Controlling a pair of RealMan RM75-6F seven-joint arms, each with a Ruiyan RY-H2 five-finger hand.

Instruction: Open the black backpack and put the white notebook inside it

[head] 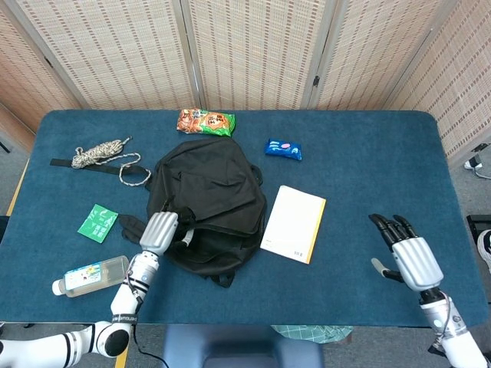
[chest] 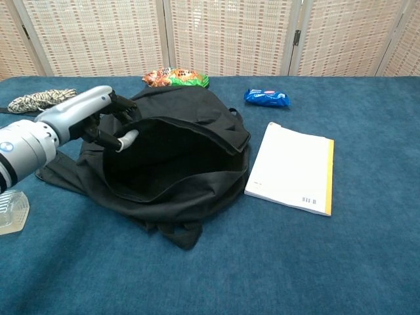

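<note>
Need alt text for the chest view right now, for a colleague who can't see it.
The left hand holds the black backpack open by its upper flap, showing a dark interior. The white notebook lies flat beside it on the blue table, untouched.

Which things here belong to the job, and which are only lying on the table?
For the job: black backpack, white notebook, left hand holding the backpack open, right hand.

Lying about: rope, snack bag, blue packet, green packet, bottle.
</note>
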